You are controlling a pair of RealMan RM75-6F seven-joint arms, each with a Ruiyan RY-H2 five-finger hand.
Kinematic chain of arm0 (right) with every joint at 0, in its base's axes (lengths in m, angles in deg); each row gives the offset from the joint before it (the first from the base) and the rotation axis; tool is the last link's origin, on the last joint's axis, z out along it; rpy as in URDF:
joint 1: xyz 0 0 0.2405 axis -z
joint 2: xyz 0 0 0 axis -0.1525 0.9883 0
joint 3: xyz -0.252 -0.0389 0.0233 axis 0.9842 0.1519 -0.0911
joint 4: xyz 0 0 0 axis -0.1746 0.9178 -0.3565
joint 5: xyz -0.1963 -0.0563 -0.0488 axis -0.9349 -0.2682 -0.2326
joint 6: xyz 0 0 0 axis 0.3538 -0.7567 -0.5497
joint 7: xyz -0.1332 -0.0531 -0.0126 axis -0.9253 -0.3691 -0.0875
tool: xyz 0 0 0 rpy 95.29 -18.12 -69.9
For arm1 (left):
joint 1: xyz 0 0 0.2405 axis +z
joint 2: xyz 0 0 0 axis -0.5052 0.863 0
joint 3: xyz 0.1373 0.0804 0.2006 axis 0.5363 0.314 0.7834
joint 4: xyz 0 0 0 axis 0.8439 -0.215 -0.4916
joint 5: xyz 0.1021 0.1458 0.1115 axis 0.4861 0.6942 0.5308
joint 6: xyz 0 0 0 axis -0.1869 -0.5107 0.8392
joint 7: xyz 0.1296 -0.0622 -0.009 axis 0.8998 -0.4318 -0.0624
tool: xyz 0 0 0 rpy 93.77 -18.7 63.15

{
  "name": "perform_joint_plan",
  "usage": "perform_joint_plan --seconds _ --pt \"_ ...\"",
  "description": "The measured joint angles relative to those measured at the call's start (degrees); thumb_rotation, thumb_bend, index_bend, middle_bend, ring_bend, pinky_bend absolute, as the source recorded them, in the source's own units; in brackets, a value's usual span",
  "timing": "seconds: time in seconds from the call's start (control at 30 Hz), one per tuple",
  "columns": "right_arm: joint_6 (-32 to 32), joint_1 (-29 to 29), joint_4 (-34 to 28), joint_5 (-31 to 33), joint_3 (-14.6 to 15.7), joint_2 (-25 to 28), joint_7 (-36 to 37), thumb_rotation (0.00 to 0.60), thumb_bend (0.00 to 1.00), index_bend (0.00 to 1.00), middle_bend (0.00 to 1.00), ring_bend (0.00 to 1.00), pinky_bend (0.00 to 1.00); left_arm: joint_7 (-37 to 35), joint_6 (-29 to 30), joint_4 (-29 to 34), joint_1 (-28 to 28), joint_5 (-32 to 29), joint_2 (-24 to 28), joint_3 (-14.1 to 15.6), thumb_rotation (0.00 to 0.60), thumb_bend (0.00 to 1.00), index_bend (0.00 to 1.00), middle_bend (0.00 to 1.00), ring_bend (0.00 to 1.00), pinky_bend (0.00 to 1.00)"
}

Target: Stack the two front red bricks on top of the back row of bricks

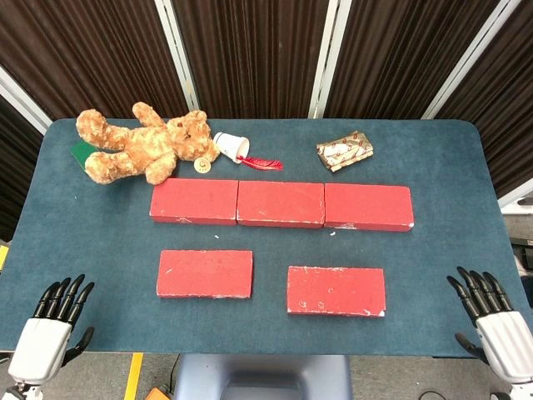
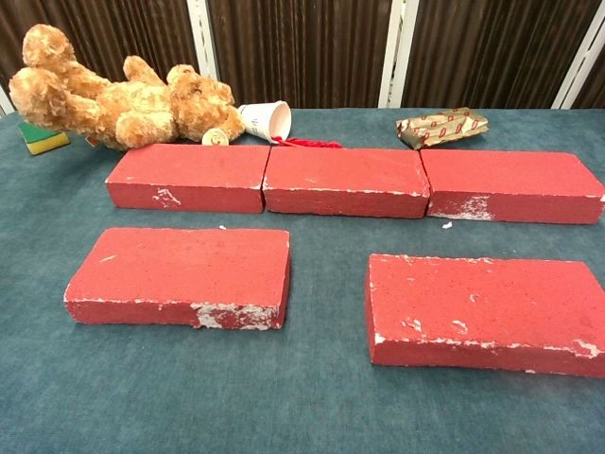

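Two front bricks lie flat on the tabletop [image 1: 466, 167], long axes running left to right: the left brick [image 1: 205, 273] and the right brick [image 1: 336, 290], well apart from each other. Beyond them the back row [image 1: 281, 203] is three bricks set end to end, touching, also lengthwise left to right, with a strip of bare cloth between it and the front pair.

My left hand [image 1: 57, 317] hovers at the near left edge, fingers spread and holding nothing; the left brick lies ahead and to the right of it. My right hand [image 1: 490, 312] hovers at the near right edge, likewise spread and empty; the right brick lies ahead and to its left. So I judge each hand takes the brick on its own side, lifts it and carries it straight away from me onto the row.

Behind the row lie a teddy bear [image 1: 141, 146], a tipped paper cup [image 1: 231, 147] and a small wrapped packet [image 1: 344, 151]. The chest view shows neither hand, and my wrists are cut off at the frame's bottom edge.
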Motion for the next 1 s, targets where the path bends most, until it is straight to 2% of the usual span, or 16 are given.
perform_joint_plan --seconds 0.2,0.4,0.53,0.63,1.0 --pt "2.0 -0.9 -0.2 1.2 -0.4 0.6 2.0 0.6 0.14 0.0 0.0 0.0 0.0 -7.5 -5.1 0.1 -3.7 2.6 -0.1 1.9 0.6 0.29 0.0 0.0 0.0 0.01" --pt "4.4 -1.8 -0.6 1.5 -0.2 0.5 1.3 0.6 0.14 0.0 0.0 0.0 0.0 -9.3 -16.8 2.2 -11.5 4.2 -1.5 1.8 0.6 0.25 0.0 0.0 0.0 0.0" --pt "6.4 -2.5 -1.1 2.9 -0.5 0.4 0.7 0.6 0.14 0.0 0.0 0.0 0.0 -10.5 -26.4 2.9 -18.2 1.5 -3.8 -0.6 0.6 0.25 0.0 0.0 0.0 0.0" --pt "7.1 -2.8 -1.4 4.0 -0.9 0.3 0.4 0.6 0.14 0.0 0.0 0.0 0.0 -11.4 -30.6 1.8 -22.5 -1.8 -6.3 -3.2 0.6 0.25 0.0 0.0 0.0 0.0" --pt "9.5 -3.4 -2.5 8.1 -2.3 -0.2 -1.5 0.6 0.14 0.0 0.0 0.0 0.0 -13.8 -40.0 -7.1 -30.2 -11.9 -11.0 -8.1 0.6 0.24 0.0 0.0 0.0 0.0"
